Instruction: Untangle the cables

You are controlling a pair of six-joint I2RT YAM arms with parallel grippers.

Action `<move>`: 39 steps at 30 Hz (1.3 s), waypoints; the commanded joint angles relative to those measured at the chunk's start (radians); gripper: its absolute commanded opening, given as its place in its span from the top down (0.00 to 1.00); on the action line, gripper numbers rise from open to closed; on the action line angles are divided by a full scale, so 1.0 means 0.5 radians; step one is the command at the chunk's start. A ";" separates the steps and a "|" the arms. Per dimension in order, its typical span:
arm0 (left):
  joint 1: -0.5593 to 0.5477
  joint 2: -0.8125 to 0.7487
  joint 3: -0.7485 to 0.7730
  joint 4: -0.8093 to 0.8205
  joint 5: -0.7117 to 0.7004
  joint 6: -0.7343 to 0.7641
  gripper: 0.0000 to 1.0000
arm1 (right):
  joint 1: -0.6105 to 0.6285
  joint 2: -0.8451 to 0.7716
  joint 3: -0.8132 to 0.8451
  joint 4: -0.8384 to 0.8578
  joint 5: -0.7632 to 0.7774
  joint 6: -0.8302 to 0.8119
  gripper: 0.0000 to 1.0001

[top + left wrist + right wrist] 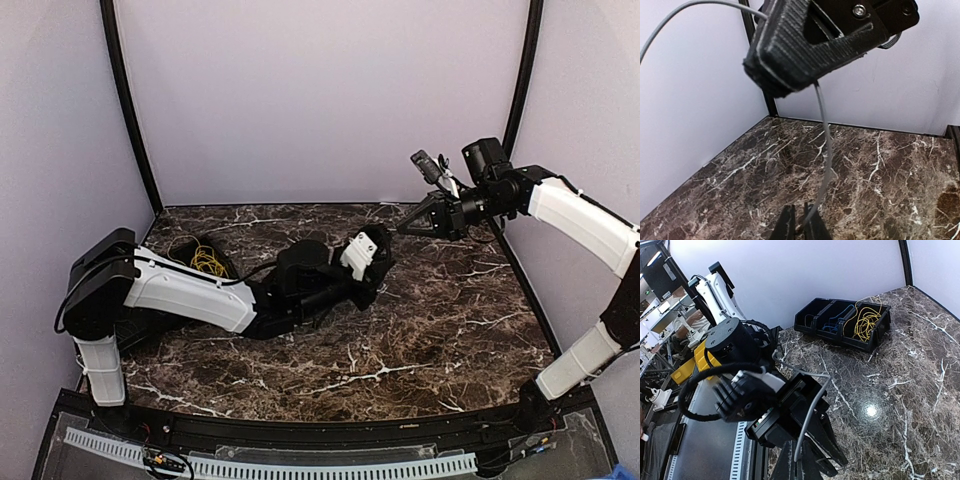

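One grey cable [826,150] is between the two grippers above the bench [900,390]. The left gripper [799,227] is closing on the cable's lower end, and the thin strand is between its two fingertips. From there the cable is curved upward and is gripped by the right gripper [408,227], whose fingers are pressed together on it. A free length is seen arching away past the far side of that gripper. The two grippers are placed tip to tip, just beside each other.

One black bin [840,337], divided into three compartments, is set well apart from both grippers, beyond the left gripper's arm. A loose bundle of yellow cables [865,320] is kept in one end compartment and blue cables [832,326] in the middle one. How many strands are in each cannot be told.
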 commanded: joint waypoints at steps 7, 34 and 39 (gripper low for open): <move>0.067 -0.350 -0.121 -0.289 -0.192 -0.191 1.00 | -0.058 -0.090 -0.081 0.076 0.318 -0.140 0.47; 0.736 -2.049 -0.028 -3.645 -1.266 -1.574 1.00 | -0.294 -0.145 -0.905 0.628 0.759 -0.263 0.34; 1.183 -2.025 -0.102 -3.719 -1.315 -1.523 1.00 | -0.293 -0.150 -0.909 0.610 0.743 -0.278 0.34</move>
